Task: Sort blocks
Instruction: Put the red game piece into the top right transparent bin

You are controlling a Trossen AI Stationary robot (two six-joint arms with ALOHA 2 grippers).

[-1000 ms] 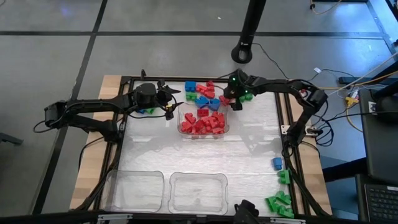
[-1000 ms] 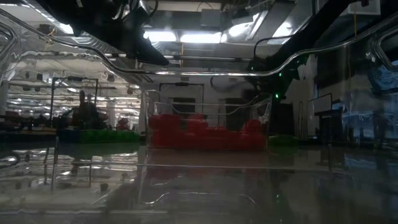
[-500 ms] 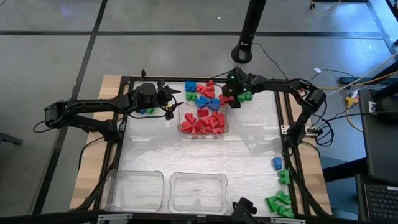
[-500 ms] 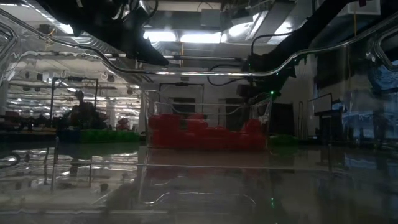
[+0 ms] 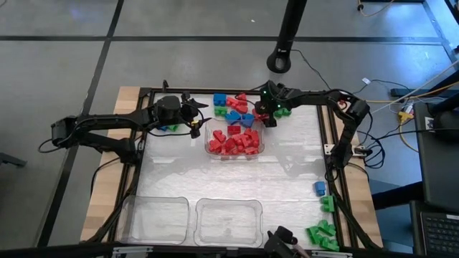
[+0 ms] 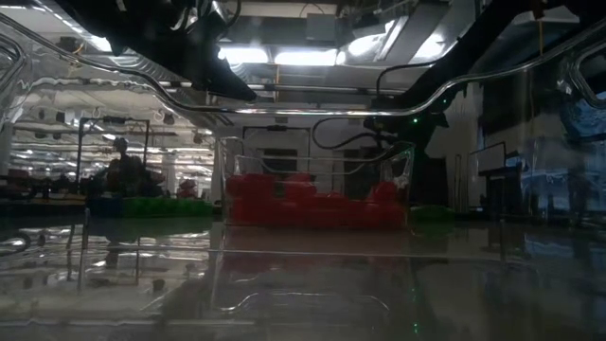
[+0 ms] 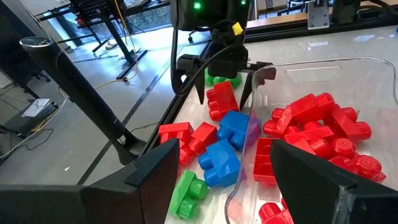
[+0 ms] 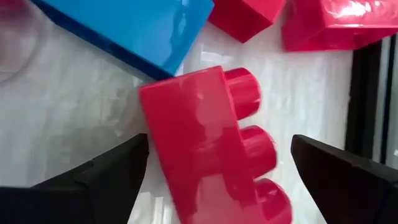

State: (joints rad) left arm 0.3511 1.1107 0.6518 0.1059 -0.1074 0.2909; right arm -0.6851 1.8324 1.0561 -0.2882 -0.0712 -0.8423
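Note:
A loose pile of red, blue and green blocks lies at the table's far middle. My right gripper points steeply down over the pile's right end, open. Its fingers stand on either side of a red studded brick that lies flat on the white table top, also seen as the red brick in the left wrist view. My left gripper hovers left of the pile, open, with nothing between its fingers. A clear tray just in front of the pile holds several red blocks.
Two clear trays stand at the near edge. Green blocks and a blue block lie along the near right edge. A few green and blue blocks lie under my left arm. The black frame rails border the table.
My right gripper has edged toward the table's left and come down over the red brick at the pile's right end, staying open. My left arm has kept still.

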